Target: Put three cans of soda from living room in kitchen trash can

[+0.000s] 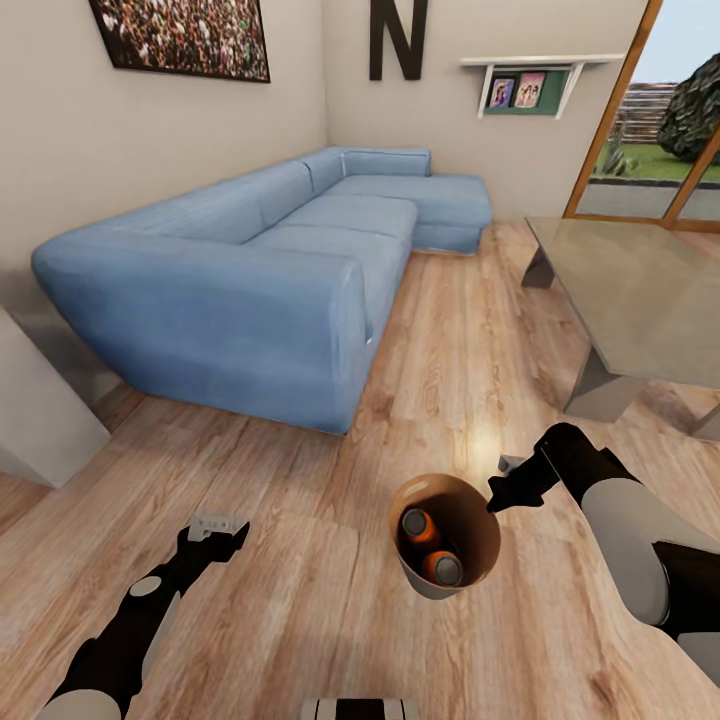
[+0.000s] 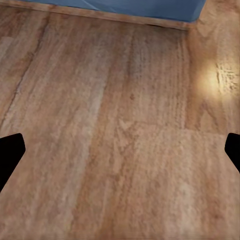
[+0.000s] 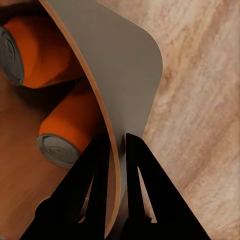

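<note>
Living-room scene with the round tapered brown bin (image 1: pixel 447 540) carried above the wood-plank floor (image 1: pixel 300 580), near the robot and just right of centre. Right gripper (image 3: pixel 118 150) is closed on the bin's thin rim, one dark finger inside the wall and one outside, as the right wrist view shows. Two bright orange soda cans with grey tops (image 1: pixel 430 548) lie inside the bin, one beside the other; a third, dark blue can cannot be made out, and may be hidden deeper in the bin or elsewhere. Left gripper (image 1: pixel 216 527) hangs over bare floor at near left with its jaws spread wide and holding nothing. Light blue corner sofa (image 1: pixel 270 260) occupies the far left; grey low table (image 1: pixel 640 290) stands at far right. Judged risk: the pinch takes only a narrow edge of the wall, so the loaded bin could pivot or slip from the fingers under a sudden base turn or arm swing, and the loose cans could roll out if it tilts. The table corner at right is also a possible snag.
</note>
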